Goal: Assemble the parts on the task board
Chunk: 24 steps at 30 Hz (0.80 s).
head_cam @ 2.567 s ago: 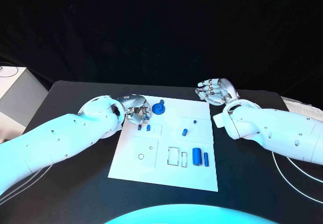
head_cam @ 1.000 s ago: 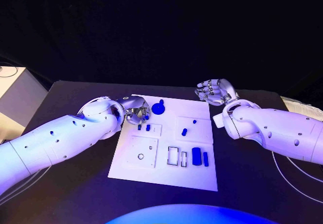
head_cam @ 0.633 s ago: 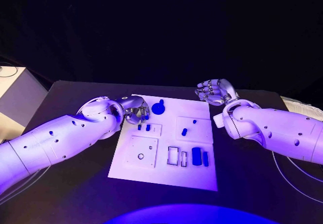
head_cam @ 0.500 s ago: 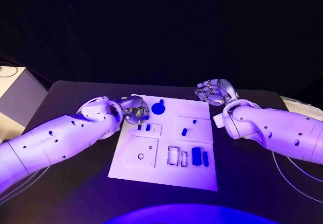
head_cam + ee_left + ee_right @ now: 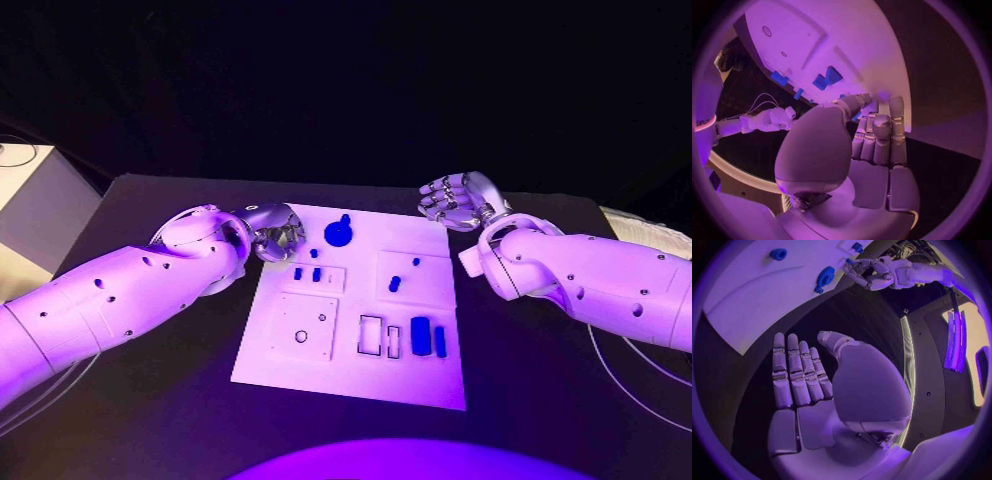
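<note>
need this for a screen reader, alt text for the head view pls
A white task board lies on a black table with small blue parts on it. The left hand is at the board's far left corner; the right hand, empty with fingers apart, is off its far right corner.

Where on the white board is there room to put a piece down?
The task board is bare along its near edge, below the slots and the long blue parts. Its far right corner, beside the round blue part, is free too. The middle is crowded.
</note>
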### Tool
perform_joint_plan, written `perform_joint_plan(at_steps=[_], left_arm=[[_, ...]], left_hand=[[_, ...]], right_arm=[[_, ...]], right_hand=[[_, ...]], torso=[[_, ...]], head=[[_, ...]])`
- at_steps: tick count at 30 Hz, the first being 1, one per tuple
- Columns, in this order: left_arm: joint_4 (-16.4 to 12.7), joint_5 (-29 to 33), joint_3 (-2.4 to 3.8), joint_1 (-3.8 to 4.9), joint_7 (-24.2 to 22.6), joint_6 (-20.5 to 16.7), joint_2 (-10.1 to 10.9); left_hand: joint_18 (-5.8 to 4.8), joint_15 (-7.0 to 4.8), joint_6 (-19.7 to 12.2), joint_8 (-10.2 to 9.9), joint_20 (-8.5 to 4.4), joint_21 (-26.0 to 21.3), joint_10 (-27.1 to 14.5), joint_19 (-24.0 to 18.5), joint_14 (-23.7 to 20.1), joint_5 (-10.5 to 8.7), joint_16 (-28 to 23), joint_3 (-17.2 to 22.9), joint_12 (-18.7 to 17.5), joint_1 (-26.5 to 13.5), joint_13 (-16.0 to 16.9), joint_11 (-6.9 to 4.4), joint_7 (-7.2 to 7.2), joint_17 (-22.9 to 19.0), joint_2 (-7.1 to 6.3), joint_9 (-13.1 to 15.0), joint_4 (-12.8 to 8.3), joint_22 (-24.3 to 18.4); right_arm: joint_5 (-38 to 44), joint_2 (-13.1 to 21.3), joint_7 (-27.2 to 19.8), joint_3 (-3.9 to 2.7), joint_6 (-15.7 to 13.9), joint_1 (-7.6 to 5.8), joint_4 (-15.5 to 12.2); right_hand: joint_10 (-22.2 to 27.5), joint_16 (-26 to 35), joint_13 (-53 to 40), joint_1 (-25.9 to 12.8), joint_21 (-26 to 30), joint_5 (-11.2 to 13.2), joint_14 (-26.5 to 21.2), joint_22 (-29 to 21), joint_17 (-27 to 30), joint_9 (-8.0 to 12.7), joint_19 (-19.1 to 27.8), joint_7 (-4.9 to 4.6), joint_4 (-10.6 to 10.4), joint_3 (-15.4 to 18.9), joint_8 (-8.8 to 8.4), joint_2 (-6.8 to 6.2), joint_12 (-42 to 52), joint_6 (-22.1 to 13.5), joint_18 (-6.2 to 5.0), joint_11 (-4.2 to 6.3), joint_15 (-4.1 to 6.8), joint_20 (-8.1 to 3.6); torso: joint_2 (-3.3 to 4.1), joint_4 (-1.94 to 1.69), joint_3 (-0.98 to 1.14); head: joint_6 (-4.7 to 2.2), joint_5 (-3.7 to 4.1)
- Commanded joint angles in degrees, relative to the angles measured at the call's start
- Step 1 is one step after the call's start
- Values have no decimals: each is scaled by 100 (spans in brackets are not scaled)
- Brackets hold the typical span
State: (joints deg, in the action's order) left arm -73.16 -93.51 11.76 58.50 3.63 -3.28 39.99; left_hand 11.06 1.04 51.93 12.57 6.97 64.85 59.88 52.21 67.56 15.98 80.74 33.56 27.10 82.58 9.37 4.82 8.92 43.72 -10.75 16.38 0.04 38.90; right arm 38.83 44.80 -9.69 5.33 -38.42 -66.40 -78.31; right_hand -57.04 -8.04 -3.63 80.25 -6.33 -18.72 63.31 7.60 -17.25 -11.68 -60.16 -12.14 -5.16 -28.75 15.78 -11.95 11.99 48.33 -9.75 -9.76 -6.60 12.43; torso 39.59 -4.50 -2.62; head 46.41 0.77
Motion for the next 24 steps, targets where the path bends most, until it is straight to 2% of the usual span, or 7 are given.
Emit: perform_joint_plan(at_steps=[1, 6, 8, 11, 14, 17, 24], left_arm=[[132, 388, 66, 4, -169, -429, 24], [366, 2066, 271, 7, -487, -911, 122], [402, 2829, 326, 8, -698, -1039, 199], [358, 4055, 371, 7, -1029, -1064, 353], [214, 5219, 390, -19, -1333, -935, 527], [-33, 6157, 404, -131, -1588, -793, 731], [-626, 7275, 539, -445, -1965, -484, 1123]], left_hand=[[-44, 3, 130, 69, -33, 55, -44, -26, -63, -21, 6, 28, 38, 75, 37, 9, 17, -38, 18, 20, -44, 30], [-46, 63, 282, 201, 8, 26, -128, -153, -526, -30, -347, 18, 100, 41, 119, 91, 90, -876, 79, 70, -54, 26], [-43, 97, 197, 229, 44, -69, -228, -264, -954, -24, -729, 11, 131, 15, 146, 130, 126, -1612, 109, 79, -55, -24], [-44, 121, 155, 262, 71, -163, -285, -324, -1002, -24, -890, -22, 158, -62, 162, 155, 160, -1694, 138, 89, -6, -82], [-45, 151, 98, 287, 102, -275, -383, -352, -1035, -23, -1007, -68, 137, -151, 146, 185, 184, -1751, 141, 97, 63, -157], [-46, 166, 61, 300, 122, -345, -414, -361, -1056, -22, -1053, -113, 135, -209, 138, 196, 192, -1772, 139, 102, 114, -205], [-45, 193, -38, 345, 161, -562, -483, -347, -1093, -26, -1107, -294, 139, -368, 120, 207, 188, -1794, 86, 119, 252, -360]], right_arm=[[665, 43, -96, -1, 750, 4, 9], [1574, 149, -45, -1, 1288, 4, -42], [2055, 209, 28, -1, 1444, 4, -86], [2813, 313, 182, -1, 1600, 4, -174], [3546, 407, 398, -1, 1659, 8, -281], [4164, 475, 642, -2, 1707, 22, -390], [5331, 558, 1266, -2, 1887, 93, -663]], right_hand=[[-109, -90, 4, 137, -144, 175, 217, 60, -23, 7, -195, -71, 190, -119, 41, 51, -48, 155, -63, 42, 87, -99], [-668, -466, 3, 235, -922, 407, 1049, 537, -233, 22, -752, 96, 534, 146, 70, 219, -47, 591, -29, 265, 411, -485], [-924, -728, -4, 242, -1490, 411, 1566, 924, -421, 47, -994, 185, 672, 265, 44, 251, -141, 801, -24, 373, 581, -670], [-1228, -1252, -8, 161, -2299, 388, 2096, 1522, -858, 101, -1114, 284, 799, 229, -75, 234, -375, 1017, -17, 487, 730, -843], [-1438, -2138, -24, -33, -2930, 391, 2196, 2019, -1554, 131, -1133, 325, 836, 20, -221, 132, -638, 1144, -45, 516, 813, -862], [-1494, -2713, -33, -207, -3158, 446, 2145, 2213, -1964, 123, -1156, 320, 761, -117, -305, 51, -788, 1155, -65, 528, 782, -829], [-1186, -4326, -6, -545, -4520, 573, 2222, 3718, -3216, 98, -1716, 326, 502, -212, -460, -255, -854, 1015, 170, 489, 714, -760]], torso=[[1, -3, -4], [3, 1, 5], [7, 0, 2], [8, 3, -2], [8, 4, -3], [-1, 5, -1], [-23, -9, -9]], head=[[-10, 19], [-28, 58], [-39, 110], [-61, 193], [-69, 285], [-67, 354], [-64, 458]])
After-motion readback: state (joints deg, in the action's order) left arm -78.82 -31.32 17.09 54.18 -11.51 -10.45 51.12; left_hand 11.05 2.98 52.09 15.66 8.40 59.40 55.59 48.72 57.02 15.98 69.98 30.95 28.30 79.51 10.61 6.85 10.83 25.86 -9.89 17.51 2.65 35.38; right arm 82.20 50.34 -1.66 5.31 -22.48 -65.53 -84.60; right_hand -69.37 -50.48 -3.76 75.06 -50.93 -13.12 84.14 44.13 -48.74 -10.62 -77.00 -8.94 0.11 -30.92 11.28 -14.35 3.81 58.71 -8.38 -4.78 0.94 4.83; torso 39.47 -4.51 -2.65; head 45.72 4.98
